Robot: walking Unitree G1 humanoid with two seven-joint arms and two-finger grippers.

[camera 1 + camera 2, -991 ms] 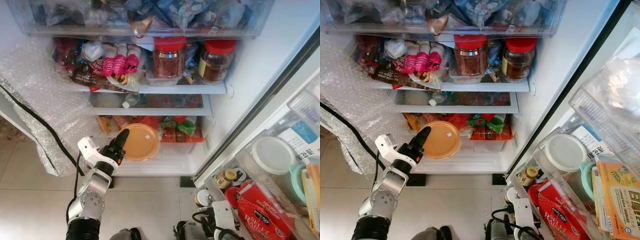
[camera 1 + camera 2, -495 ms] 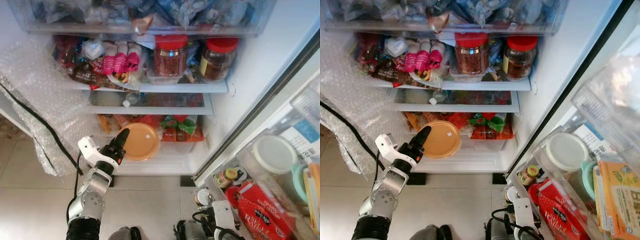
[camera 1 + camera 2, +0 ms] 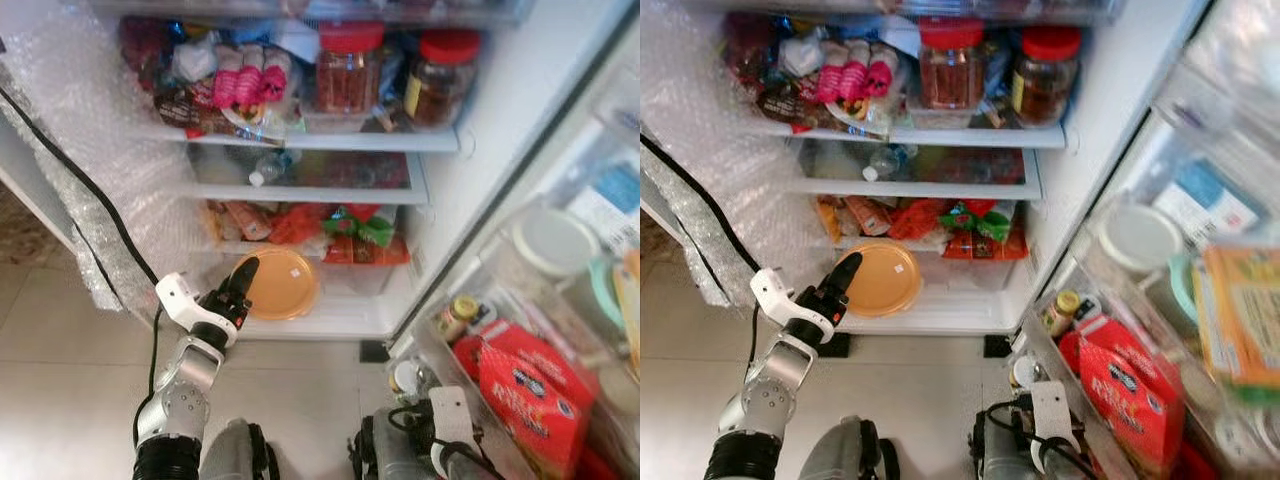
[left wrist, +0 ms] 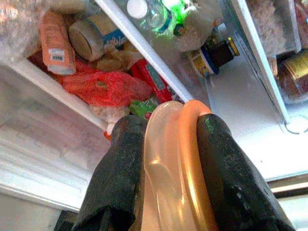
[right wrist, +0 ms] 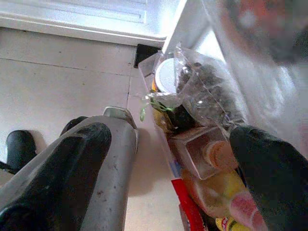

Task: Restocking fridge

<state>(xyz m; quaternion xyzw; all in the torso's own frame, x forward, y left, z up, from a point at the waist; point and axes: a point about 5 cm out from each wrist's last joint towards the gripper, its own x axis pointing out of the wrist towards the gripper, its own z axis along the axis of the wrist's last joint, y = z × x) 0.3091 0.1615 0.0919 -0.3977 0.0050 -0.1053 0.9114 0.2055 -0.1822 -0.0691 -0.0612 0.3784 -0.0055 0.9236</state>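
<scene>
We see our left gripper (image 4: 171, 144) clamped on a flat round orange plastic lid-topped container (image 3: 279, 283), one black finger (image 4: 120, 178) pressed to each face, the disc held on edge. The container hangs at the front of the fridge's lowest white shelf (image 3: 330, 315). Just beyond the fingertips lie red and green food packets (image 3: 350, 235), and above them, past a narrow glass shelf, stand two red-lidded glass jars (image 3: 350, 70) beside pink-wrapped packs (image 3: 245, 80). To the gripper's outer side hangs a sheet of clear bubble wrap (image 3: 90, 150). Our right gripper (image 5: 168, 159) hangs low with its fingers spread apart, near the door bin holding a red carton (image 3: 530, 390).
</scene>
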